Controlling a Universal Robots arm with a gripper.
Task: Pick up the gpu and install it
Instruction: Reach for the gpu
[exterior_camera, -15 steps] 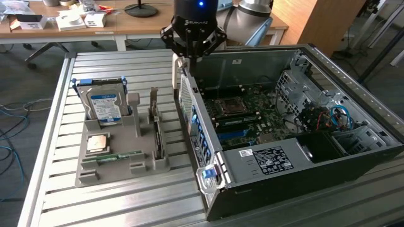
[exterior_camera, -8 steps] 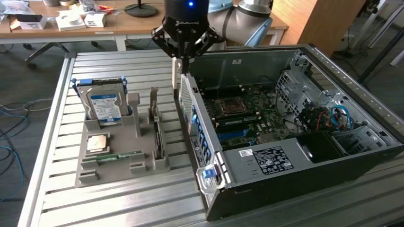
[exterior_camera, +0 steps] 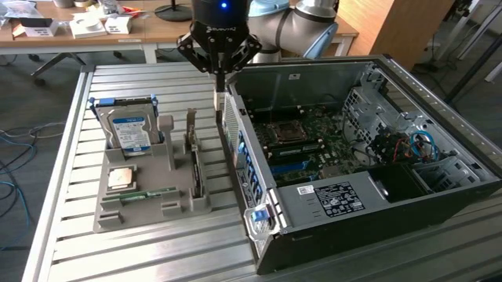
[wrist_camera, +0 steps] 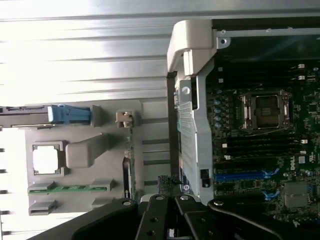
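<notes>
The gpu (exterior_camera: 193, 154) stands on edge in a slot of the grey tray (exterior_camera: 117, 216), a dark thin card with its tan bracket sticking up at the far end. In the wrist view the gpu (wrist_camera: 128, 165) shows edge-on in the tray (wrist_camera: 150, 125). My gripper (exterior_camera: 218, 94) hangs shut over the gap between the tray and the open computer case (exterior_camera: 377, 194), close to the case's rear panel and off to the gpu's side. In the wrist view the gripper (wrist_camera: 169, 187) sits by that rear panel (wrist_camera: 192, 125). I see nothing held.
The tray also holds a silver hard drive (exterior_camera: 129, 132), a processor (exterior_camera: 121, 176) and a green memory stick (exterior_camera: 145, 194). The case lies open with its motherboard (exterior_camera: 306, 141) exposed. Both rest on a slatted metal table (exterior_camera: 157, 252). Desks with clutter stand behind.
</notes>
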